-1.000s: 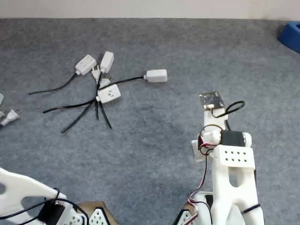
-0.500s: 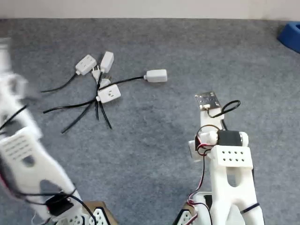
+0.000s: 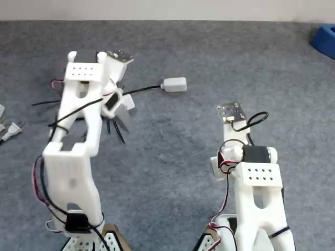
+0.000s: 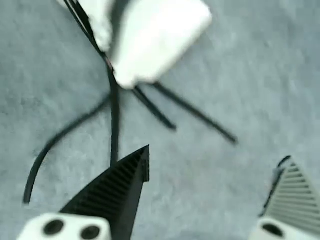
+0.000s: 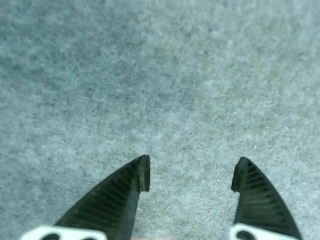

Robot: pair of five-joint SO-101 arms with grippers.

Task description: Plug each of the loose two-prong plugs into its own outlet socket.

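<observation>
My left arm [image 3: 84,104] stretches over the cluster of white outlet sockets and plugs at the back left, hiding most of it. In the left wrist view my left gripper [image 4: 216,156] is open just above the carpet, with a white outlet block [image 4: 150,37] and its black cords [image 4: 114,110] a short way beyond the fingertips. One white outlet socket [image 3: 174,84] on a black cord lies apart, right of the cluster. A loose two-prong plug [image 3: 11,129] lies at the far left edge. My right gripper [image 5: 194,161] is open over bare carpet.
Grey carpet [image 3: 172,157] covers the whole table. A blue object [image 3: 324,39] sits at the back right corner. My right arm [image 3: 251,178] stands at the front right. Black cords [image 3: 118,133] trail toward the front from the cluster.
My left arm has swung up from the front left and out over the outlet cluster. The right arm shifted slightly left a second ago and has stayed still since.
</observation>
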